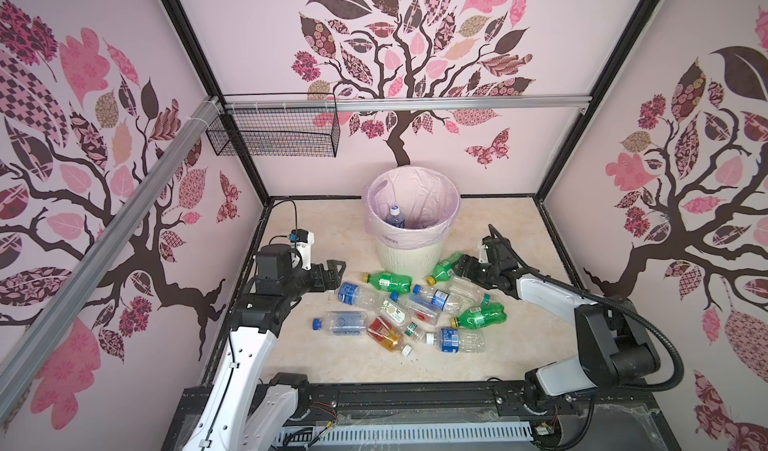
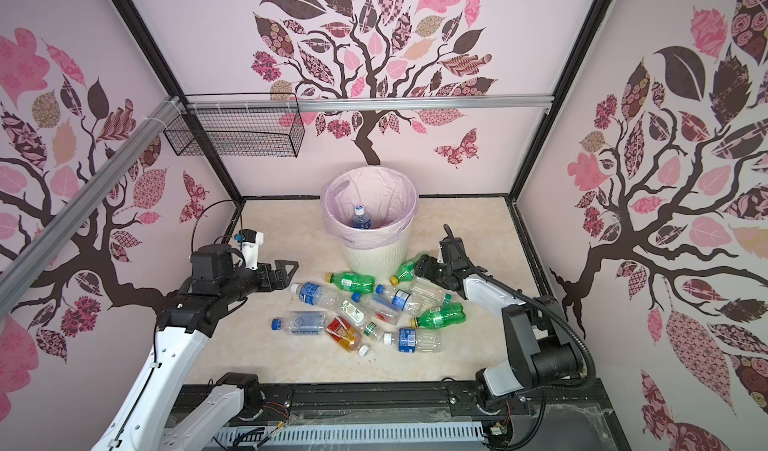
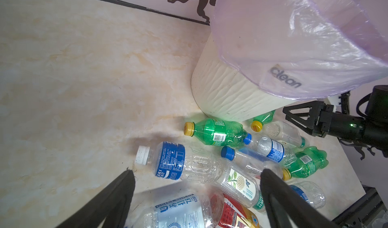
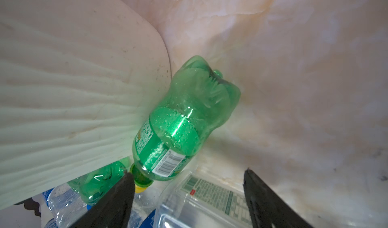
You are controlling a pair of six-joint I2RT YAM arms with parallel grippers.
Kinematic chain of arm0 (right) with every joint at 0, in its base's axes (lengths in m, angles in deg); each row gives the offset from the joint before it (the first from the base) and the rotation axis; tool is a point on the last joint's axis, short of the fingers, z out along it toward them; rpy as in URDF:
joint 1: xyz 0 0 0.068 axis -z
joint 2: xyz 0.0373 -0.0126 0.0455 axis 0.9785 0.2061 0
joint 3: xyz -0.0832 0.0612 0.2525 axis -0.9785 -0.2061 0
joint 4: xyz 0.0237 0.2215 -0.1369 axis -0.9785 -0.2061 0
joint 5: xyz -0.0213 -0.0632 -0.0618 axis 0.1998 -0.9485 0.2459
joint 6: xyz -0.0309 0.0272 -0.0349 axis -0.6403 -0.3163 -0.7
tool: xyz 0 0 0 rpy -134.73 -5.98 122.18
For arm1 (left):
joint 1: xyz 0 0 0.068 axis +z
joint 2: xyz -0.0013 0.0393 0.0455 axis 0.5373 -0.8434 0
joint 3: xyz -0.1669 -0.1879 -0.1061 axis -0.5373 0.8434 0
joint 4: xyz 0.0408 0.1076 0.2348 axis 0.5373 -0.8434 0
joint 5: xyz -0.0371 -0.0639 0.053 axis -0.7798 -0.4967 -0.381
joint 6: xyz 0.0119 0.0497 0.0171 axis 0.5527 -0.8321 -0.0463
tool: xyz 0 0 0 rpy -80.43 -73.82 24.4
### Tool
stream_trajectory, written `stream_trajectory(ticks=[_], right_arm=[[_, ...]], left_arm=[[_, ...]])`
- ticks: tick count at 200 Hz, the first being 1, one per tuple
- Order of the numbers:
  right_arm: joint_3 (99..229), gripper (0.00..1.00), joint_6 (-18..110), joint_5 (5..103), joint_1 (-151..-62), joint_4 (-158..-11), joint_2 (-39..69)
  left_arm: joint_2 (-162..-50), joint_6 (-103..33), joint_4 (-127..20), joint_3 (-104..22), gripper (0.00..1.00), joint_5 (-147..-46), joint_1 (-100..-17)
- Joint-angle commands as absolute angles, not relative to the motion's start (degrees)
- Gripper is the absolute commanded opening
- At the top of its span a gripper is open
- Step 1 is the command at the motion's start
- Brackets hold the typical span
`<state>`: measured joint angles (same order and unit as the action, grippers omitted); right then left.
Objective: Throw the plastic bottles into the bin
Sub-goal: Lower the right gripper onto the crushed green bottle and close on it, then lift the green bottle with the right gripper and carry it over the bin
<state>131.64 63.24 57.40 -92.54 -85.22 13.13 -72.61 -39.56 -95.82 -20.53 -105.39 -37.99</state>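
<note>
Marble-look tabletop (image 1: 316,228): bottles (image 1: 432,299) heaped before the bin (image 1: 405,258), a blue-capped bottle (image 1: 395,216) inside. Left gripper (image 1: 338,276) and right gripper (image 1: 462,269) gape empty. The right is beside a green bottle (image 4: 184,115) touching the bin's wall, which an off-centre pinch could send rolling.

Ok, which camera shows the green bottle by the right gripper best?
The right wrist view: the green bottle shows whole and close, against the bin. Both top views show it small beside the right gripper; the left wrist view shows only its cap end.
</note>
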Motion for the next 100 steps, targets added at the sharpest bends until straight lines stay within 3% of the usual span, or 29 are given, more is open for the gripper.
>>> stream_trajectory(ticks=[1,100], right_arm=[[135.1,0.84,63.8,59.3,-92.3,-82.2,16.5],[143.5,0.77,61.7,60.1,-92.1,-84.3,30.9]], left_arm=[[-72.0,-39.5,-95.6,-18.9,0.97,-105.8,-37.7],[-68.7,-37.0,-95.8,-17.7,0.97,-104.3,-37.8]])
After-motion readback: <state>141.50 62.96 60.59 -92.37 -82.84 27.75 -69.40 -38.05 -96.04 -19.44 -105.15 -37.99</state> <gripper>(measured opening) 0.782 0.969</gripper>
